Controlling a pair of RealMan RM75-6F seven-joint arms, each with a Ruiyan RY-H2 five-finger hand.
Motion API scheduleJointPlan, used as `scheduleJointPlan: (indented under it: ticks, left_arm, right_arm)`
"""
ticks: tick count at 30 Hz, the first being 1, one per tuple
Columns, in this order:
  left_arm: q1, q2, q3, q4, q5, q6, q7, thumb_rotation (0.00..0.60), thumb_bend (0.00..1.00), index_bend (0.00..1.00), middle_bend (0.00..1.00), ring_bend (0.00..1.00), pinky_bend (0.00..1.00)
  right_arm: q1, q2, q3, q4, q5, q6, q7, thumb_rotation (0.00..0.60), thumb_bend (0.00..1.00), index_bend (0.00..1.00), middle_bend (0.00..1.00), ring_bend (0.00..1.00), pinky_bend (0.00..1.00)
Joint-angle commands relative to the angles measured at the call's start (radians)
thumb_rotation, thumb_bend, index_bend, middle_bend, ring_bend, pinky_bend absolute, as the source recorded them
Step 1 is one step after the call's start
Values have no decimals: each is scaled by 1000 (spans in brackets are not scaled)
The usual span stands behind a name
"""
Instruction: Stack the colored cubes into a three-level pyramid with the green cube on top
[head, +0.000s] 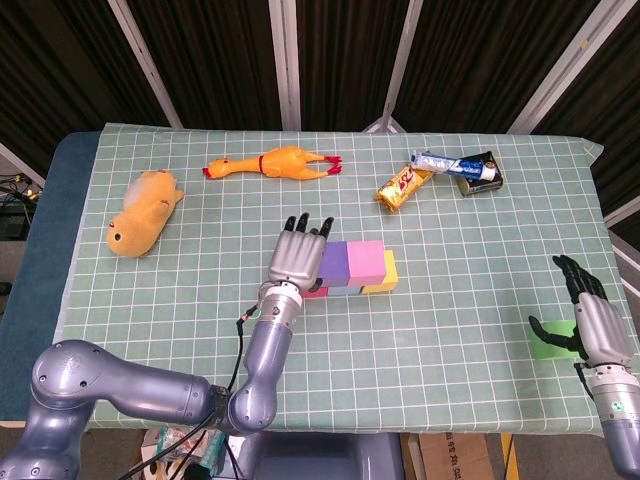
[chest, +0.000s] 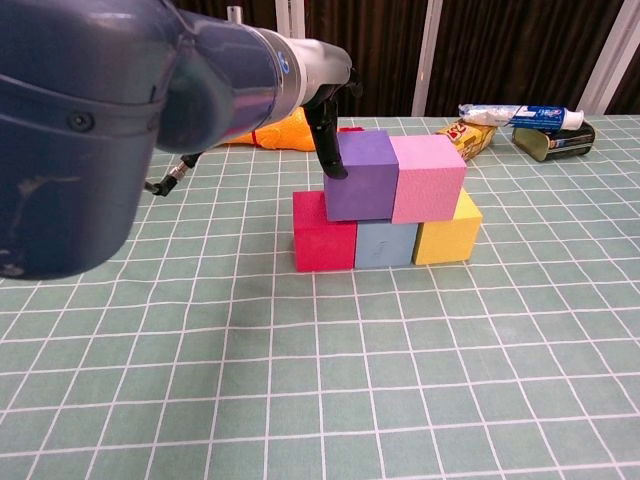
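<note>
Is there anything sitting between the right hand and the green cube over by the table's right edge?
Nothing visible does. In the head view the right hand sits right beside the green cube, its dark fingers overlapping it; whether they touch is unclear.

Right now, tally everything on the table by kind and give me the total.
Cubes: 6: red, blue, yellow, purple, pink, green
Toys: 2: rubber chicken, plush animal
Snack bar: 1
Toothpaste tube: 1
Can: 1
Total: 11
</note>
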Motion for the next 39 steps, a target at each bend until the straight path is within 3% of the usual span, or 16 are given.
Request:
scheduleJointPlan:
  ticks: [1, 39]
  left_arm:
    - [-3, -3, 2, 4, -2, -1, 0, 600, 366, 54, 358, 56, 98]
    - [-30, -27, 1, 55, -12, -16, -7, 600, 366, 54, 354, 56, 102]
  right_arm:
    - [0, 1, 0, -1, 0, -1, 2, 600, 345, 0, 0, 0, 0]
    - [0, 0, 4, 4, 3, -11, 11, 600, 345, 0, 0, 0, 0]
